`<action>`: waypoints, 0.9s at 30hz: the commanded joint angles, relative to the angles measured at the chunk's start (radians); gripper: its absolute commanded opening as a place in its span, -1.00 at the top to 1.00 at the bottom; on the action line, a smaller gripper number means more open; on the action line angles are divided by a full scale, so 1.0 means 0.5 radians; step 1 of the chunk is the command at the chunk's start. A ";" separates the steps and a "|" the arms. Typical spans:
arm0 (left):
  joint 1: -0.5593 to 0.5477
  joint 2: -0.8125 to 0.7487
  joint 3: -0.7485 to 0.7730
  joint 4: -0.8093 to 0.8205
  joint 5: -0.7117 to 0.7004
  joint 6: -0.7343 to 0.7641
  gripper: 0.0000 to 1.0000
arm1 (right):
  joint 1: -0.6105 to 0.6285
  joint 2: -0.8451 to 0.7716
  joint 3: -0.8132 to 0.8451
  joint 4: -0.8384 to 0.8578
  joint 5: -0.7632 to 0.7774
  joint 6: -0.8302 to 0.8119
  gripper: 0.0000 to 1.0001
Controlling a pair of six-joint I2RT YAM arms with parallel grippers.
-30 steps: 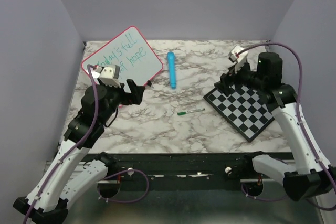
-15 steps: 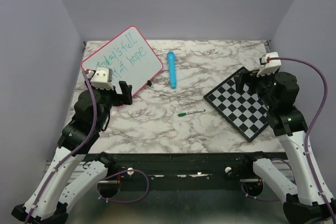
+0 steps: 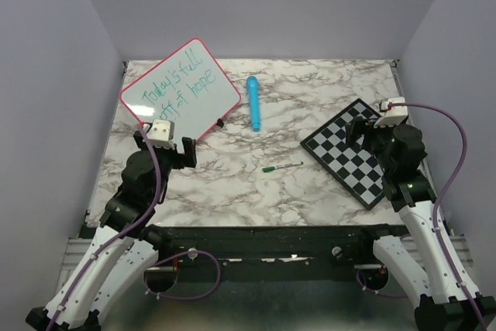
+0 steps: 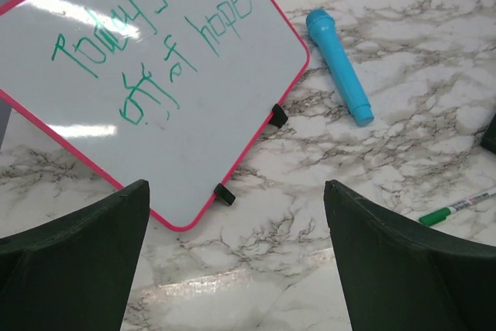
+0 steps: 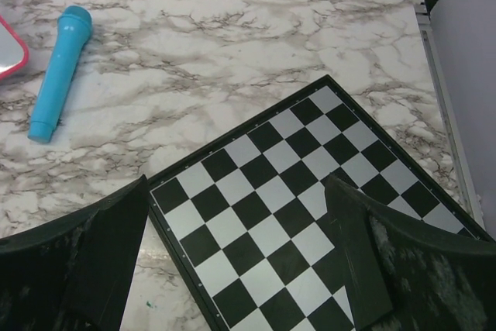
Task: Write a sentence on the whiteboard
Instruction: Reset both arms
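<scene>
The sentence (image 4: 155, 52) looks finished on the whiteboard (image 4: 178, 153), which lies just ahead of our left tool (image 4: 236, 191) and slightly to its left, so we judge the job nearly done. To close well, we should keep clear of the ink and leave alone the green marker (image 4: 457, 208), which lies off to that tool's right on the desk (image 3: 232, 184). Both tools stand wide open and empty. Our right tool (image 5: 236, 184) hangs above the chessboard (image 5: 310, 191), touching nothing.

A robotics lab test cell: plain lilac walls (image 3: 46, 75) box in a white marble-patterned tabletop (image 3: 232, 187). Two black-and-white robot arms (image 3: 138, 191) trailing purple cables (image 3: 464, 141) are mounted on a black metal rail (image 3: 271, 239) at its edge.
</scene>
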 commanded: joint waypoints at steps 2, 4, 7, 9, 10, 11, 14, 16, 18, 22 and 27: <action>0.013 -0.151 -0.055 0.197 0.114 0.043 -0.97 | -0.035 -0.026 -0.112 0.250 -0.004 -0.033 -1.00; 0.019 -0.132 -0.058 0.200 0.074 0.052 -0.97 | -0.038 -0.032 -0.106 0.225 -0.004 -0.054 -1.00; 0.019 -0.041 -0.046 0.164 0.049 0.052 -0.97 | -0.035 -0.038 -0.125 0.225 -0.035 -0.115 -1.00; 0.022 0.018 -0.024 0.130 0.034 0.052 -0.97 | -0.035 -0.041 -0.128 0.222 -0.044 -0.122 -0.99; 0.022 0.061 -0.018 0.127 0.034 0.055 -0.97 | -0.035 -0.044 -0.128 0.219 -0.050 -0.125 -0.99; 0.022 0.082 -0.009 0.121 0.043 0.058 -0.97 | -0.035 -0.047 -0.128 0.216 -0.056 -0.128 -1.00; 0.025 0.104 -0.009 0.117 0.065 0.064 -0.97 | -0.035 -0.063 -0.118 0.194 -0.069 -0.134 -1.00; 0.025 0.092 -0.012 0.127 0.077 0.070 -0.97 | -0.035 -0.081 -0.125 0.191 -0.087 -0.168 -0.99; 0.025 0.080 -0.018 0.127 0.068 0.074 -0.97 | -0.035 -0.096 -0.128 0.191 -0.084 -0.186 -1.00; 0.025 0.040 -0.027 0.133 0.055 0.074 -0.97 | -0.038 -0.127 -0.128 0.191 -0.032 -0.183 -1.00; 0.025 0.024 -0.030 0.139 0.077 0.074 -0.97 | -0.035 -0.075 -0.146 0.207 0.029 -0.183 -0.99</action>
